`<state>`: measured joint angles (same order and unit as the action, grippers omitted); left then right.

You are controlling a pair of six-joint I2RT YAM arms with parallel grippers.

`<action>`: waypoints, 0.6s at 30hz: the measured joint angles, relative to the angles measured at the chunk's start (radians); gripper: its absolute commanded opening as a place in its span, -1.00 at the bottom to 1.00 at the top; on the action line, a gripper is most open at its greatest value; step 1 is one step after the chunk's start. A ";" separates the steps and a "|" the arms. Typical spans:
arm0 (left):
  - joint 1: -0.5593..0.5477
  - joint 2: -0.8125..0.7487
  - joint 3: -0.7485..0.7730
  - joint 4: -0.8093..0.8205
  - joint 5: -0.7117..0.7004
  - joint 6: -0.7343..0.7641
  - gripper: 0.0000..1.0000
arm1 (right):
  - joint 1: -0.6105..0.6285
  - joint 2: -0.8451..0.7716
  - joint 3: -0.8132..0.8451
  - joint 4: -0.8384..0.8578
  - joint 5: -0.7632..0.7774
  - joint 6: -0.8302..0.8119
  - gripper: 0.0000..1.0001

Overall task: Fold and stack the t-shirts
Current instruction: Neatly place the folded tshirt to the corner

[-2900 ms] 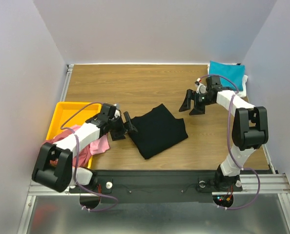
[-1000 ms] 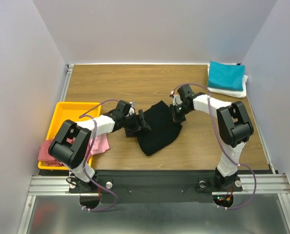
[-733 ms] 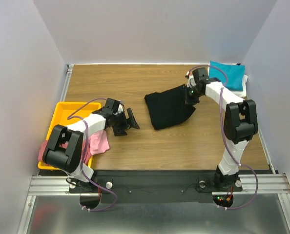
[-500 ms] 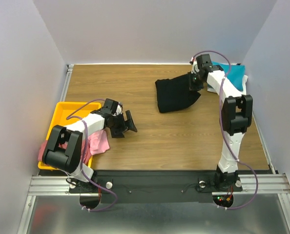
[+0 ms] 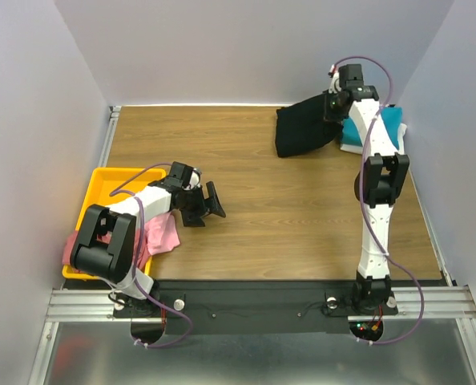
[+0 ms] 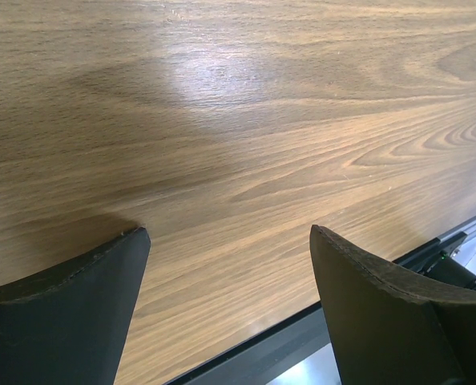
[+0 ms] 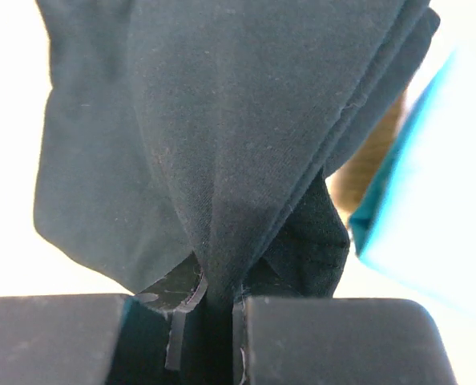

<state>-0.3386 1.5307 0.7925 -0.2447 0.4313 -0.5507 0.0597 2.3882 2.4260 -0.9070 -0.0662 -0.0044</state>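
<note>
My right gripper (image 5: 332, 109) is shut on the folded black t-shirt (image 5: 304, 128) and holds it raised over the back right of the table. In the right wrist view the black cloth (image 7: 222, 120) is pinched between the jaws of the right gripper (image 7: 218, 321) and hangs from them in folds. The teal t-shirt (image 5: 392, 122) lies folded in the back right corner, just right of the black one, and shows as a teal edge (image 7: 418, 200) in the right wrist view. My left gripper (image 5: 212, 200) stands open low over bare wood, and nothing lies between the left gripper's (image 6: 226, 309) fingers.
A yellow tray (image 5: 103, 186) sits at the left edge. A pink t-shirt (image 5: 164, 235) spills out of it onto the table, and dusty red cloth (image 5: 74, 250) lies at its near end. The side walls stand close to both arms.
My right gripper closed on the black t-shirt at mid-table and carried it up and to the back right, beside the teal one. My left gripper drew back left and stayed open.
</note>
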 measured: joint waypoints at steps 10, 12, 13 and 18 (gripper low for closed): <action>0.002 0.002 -0.014 0.021 0.017 -0.011 0.89 | -0.169 0.005 0.087 0.017 -0.008 0.078 -0.99; 0.002 0.002 -0.014 0.021 0.018 -0.011 0.88 | -0.214 0.005 0.087 0.025 -0.008 0.095 -0.99; 0.003 0.002 -0.014 0.021 0.019 -0.011 0.89 | -0.232 0.005 0.087 0.034 -0.008 0.106 -0.99; 0.003 0.002 -0.014 0.020 0.019 -0.011 0.89 | -0.306 0.005 0.087 0.074 -0.030 0.160 -0.99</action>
<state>-0.3359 1.5322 0.7784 -0.2245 0.4500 -0.5621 -0.2466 2.3928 2.5126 -0.8333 -0.0963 0.1555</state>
